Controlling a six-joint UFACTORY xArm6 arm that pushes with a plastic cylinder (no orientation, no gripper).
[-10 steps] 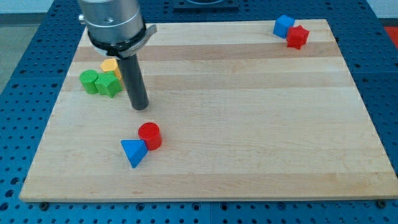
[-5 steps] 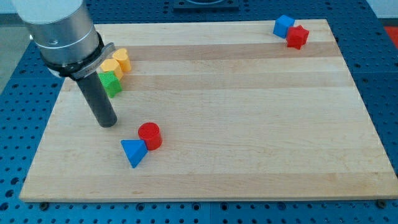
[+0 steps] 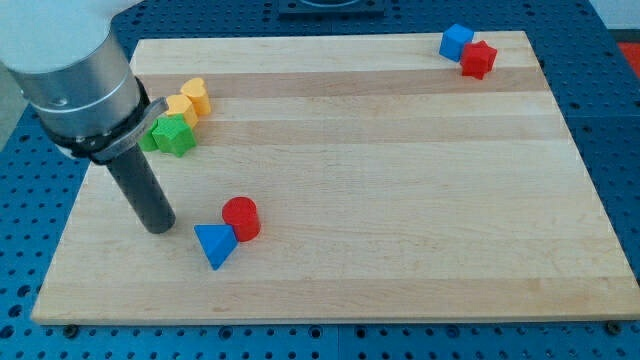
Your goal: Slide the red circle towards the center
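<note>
The red circle (image 3: 241,217) is a short red cylinder on the wooden board (image 3: 400,190), left of the middle and low in the view. A blue triangle (image 3: 214,244) touches its lower left side. My tip (image 3: 160,228) is on the board to the left of both, about a block's width from the blue triangle and level with the red circle. The rod rises up and to the view's left to the grey arm body.
A green star block (image 3: 174,135) and two yellow blocks (image 3: 187,99) sit near the board's upper left, partly behind the arm. A blue cube (image 3: 456,41) and a red star block (image 3: 478,59) touch at the upper right corner.
My tip has moved towards the view's left and bottom, from above the red circle to its left side. No block has moved.
</note>
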